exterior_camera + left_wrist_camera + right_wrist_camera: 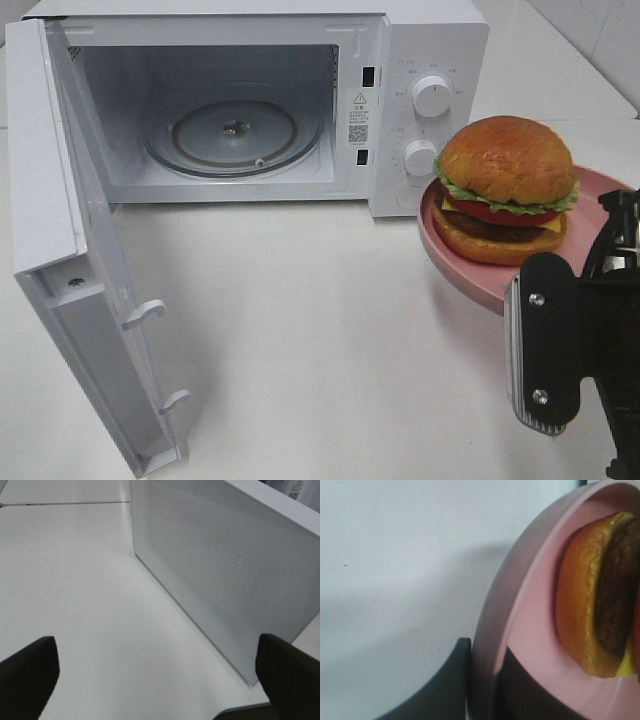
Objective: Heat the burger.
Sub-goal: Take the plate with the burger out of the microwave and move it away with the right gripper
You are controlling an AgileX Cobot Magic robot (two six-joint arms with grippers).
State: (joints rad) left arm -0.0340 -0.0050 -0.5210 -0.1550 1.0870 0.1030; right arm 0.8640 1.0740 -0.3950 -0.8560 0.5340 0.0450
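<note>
Burger (506,188) sitting on a pink plate (600,215), up off the white table (330,330), just right of the microwave (420,40). Right gripper (482,680) pinching the plate's rim, one finger over, one under. Microwave door (90,290) swung wide open, glass tray (232,135) bare inside. Two knobs (432,95) close behind the burger. Left gripper (155,670) spread open, holding nothing, beside the door's outer face.

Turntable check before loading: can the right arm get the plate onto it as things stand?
Probably yes. The door is swung wide, the turntable looks bare, and the right gripper pinches the plate rim, burger on top.
</note>
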